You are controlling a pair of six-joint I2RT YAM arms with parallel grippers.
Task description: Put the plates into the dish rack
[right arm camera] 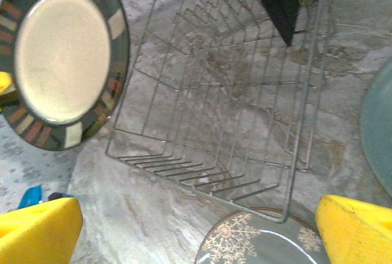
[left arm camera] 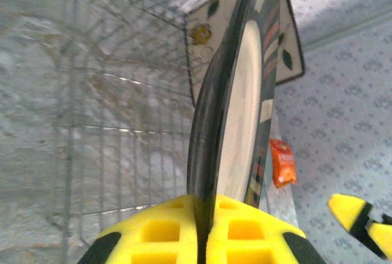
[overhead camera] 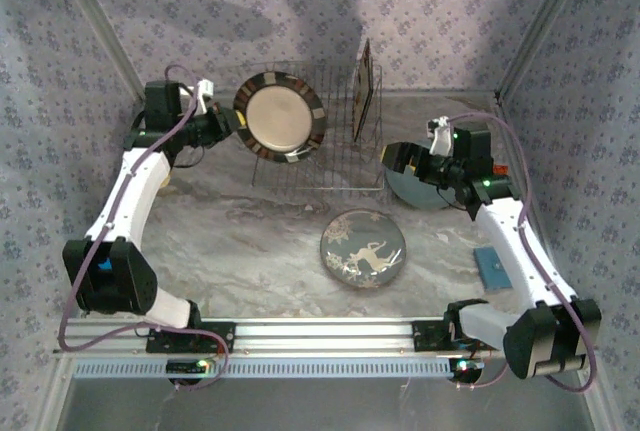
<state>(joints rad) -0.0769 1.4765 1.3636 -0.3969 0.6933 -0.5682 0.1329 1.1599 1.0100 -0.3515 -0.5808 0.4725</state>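
- Done, apparently: square cream plate with leaf pattern (overhead camera: 365,89), standing on edge in the thin silver wire dish rack (overhead camera: 325,151).
- In hand: round glossy plate with dark brown rim and cream centre (left arm camera: 242,123), tilted above the rack's left end, clamped by the rim in the left pincer (left arm camera: 202,230).
- Left to load: round greyish plate with white deer design (overhead camera: 363,248), flat on the marbled table (overhead camera: 250,241); plain pale grey-blue round plate (overhead camera: 420,191), near the right pincer (right arm camera: 199,227), wide and empty.

left hand (overhead camera: 228,121) holds the dark-rimmed plate (overhead camera: 280,117) tilted above the dish rack (overhead camera: 335,156); deer plate (overhead camera: 363,248) lies flat.
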